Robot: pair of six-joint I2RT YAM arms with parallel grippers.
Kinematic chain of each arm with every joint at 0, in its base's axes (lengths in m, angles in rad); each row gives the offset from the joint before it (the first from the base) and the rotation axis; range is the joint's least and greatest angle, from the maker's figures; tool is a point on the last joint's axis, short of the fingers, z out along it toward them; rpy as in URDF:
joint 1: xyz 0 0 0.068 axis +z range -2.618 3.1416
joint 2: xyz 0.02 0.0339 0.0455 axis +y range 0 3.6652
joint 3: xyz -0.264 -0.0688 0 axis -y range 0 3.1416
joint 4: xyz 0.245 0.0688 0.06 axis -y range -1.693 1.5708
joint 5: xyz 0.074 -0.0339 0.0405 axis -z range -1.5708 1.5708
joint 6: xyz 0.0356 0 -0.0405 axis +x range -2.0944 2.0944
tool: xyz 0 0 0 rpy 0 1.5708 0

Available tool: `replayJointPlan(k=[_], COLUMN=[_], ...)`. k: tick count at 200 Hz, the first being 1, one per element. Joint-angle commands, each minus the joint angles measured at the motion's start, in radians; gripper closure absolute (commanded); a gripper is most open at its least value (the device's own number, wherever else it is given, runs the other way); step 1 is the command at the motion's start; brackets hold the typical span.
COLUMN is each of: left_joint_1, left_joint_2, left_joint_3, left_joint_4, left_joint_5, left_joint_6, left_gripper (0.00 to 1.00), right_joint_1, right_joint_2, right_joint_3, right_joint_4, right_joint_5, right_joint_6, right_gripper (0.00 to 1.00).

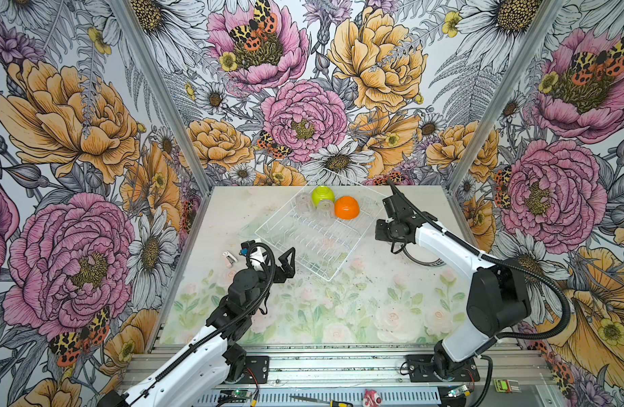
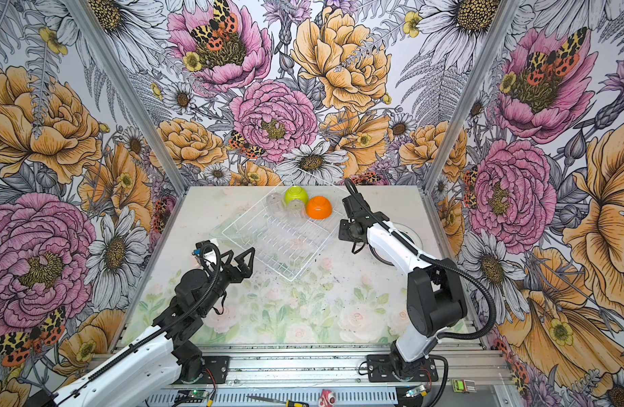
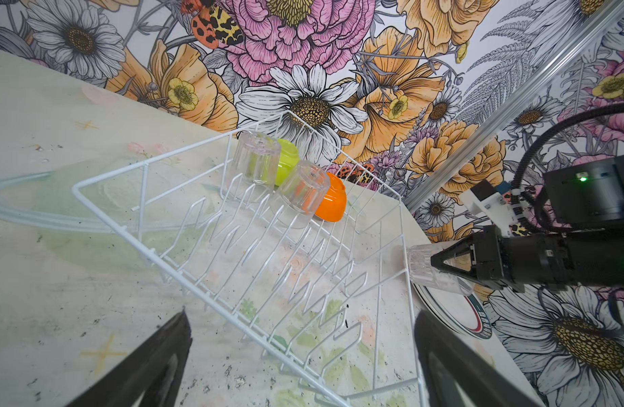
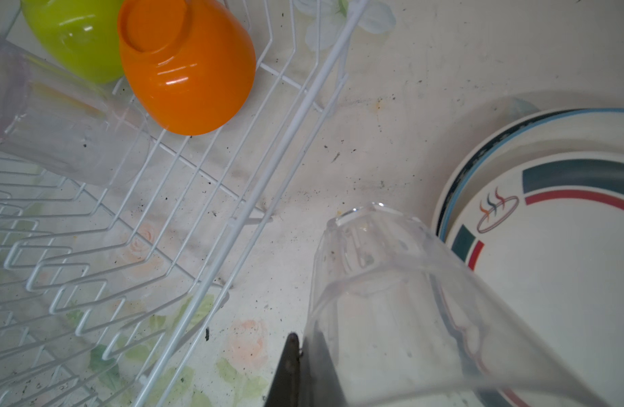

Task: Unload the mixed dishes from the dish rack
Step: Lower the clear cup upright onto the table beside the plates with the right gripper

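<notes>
Beside the rack (image 1: 314, 243), the right claw (image 3: 435, 262) pinched a seemingly light, slick tumbler (image 4: 391, 282) by its rim near the plates (image 4: 567, 264); the left claw (image 2: 240, 253) gaped wide.

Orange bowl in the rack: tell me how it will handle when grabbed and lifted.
The orange bowl looks like thin plastic: probably light, not brittle. Its glossy rounded wall shows bright highlights, so a grip may slip. Upside down on the rack wires, it could rock if pushed.
</notes>
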Motion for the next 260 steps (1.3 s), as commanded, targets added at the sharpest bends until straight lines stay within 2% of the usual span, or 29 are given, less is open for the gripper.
replayJointPlan(k=[1, 48, 113, 171, 211, 260], left_joint_1=[-0.001, 0.000, -0.003, 0.000, 0.017, 0.095], left_joint_2=[-0.009, -0.016, -0.034, 0.005, 0.076, 0.317], left_joint_3=[-0.004, 0.006, 0.031, 0.076, 0.101, 0.301], left_joint_4=[0.006, -0.014, -0.086, -0.167, -0.191, -0.373], left_joint_5=[-0.036, -0.030, -0.078, -0.122, -0.157, -0.047], left_joint_6=[0.016, 0.007, 0.006, 0.007, -0.012, -0.054], left_gripper=[0.01, 0.01, 0.02, 0.01, 0.01, 0.02], right_joint_1=[-0.007, -0.014, -0.018, -0.018, -0.019, -0.012], right_joint_2=[0.041, 0.144, 0.227, 0.244, 0.193, 0.045], right_joint_3=[0.070, 0.164, 0.235, 0.238, 0.230, 0.188], right_joint_4=[-0.029, -0.077, -0.128, -0.134, -0.131, -0.125], right_joint_5=[0.006, 0.006, 0.027, 0.011, 0.014, 0.001], right_joint_6=[-0.039, -0.056, -0.074, -0.074, -0.073, -0.072], right_gripper=[1.00, 1.00, 1.00, 0.52, 0.45, 0.42])
